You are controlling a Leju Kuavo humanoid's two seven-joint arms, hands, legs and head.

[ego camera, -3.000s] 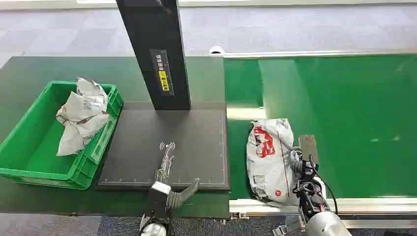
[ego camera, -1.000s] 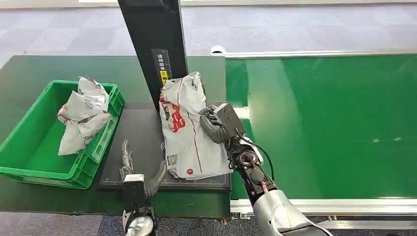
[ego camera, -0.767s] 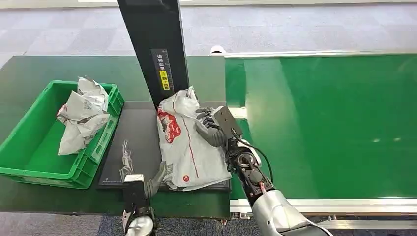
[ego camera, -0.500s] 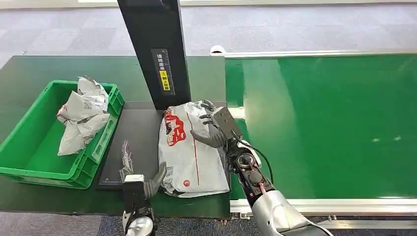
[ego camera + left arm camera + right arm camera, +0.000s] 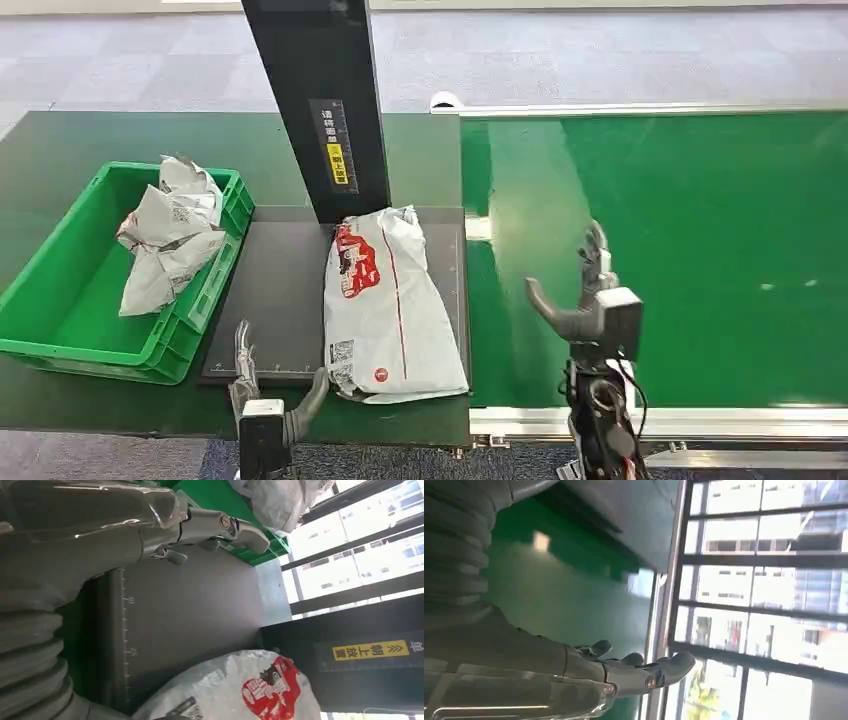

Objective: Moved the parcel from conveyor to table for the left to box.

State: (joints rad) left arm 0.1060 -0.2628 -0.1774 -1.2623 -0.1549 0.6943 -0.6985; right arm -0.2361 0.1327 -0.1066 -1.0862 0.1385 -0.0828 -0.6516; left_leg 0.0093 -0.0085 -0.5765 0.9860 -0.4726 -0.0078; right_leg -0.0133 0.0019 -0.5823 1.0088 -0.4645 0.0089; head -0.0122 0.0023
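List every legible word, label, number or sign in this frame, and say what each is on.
"朝上放置" with arrows, on the yellow label of the black post.
White characters above that label: too small to read.
Red logo on the white parcel: unreadable.
Parcel's small codes and round red mark: too small.
Printing on the crumpled bags in the green crate: illegible.

Right hand (image 5: pixel 590 295) is empty, fingers apart and extended, thumb out toward the scanner mat (image 5: pixel 285 290), hovering over the conveyor side well apart from the mat; its forearm rises nearly vertical from the near edge. Left hand (image 5: pixel 262 385) is also empty, fingers spread, sitting low at the mat's near edge, thumb angled toward the mat's centre. Left wrist view shows its fingers (image 5: pixel 220 527) stretched out above the mat surface.
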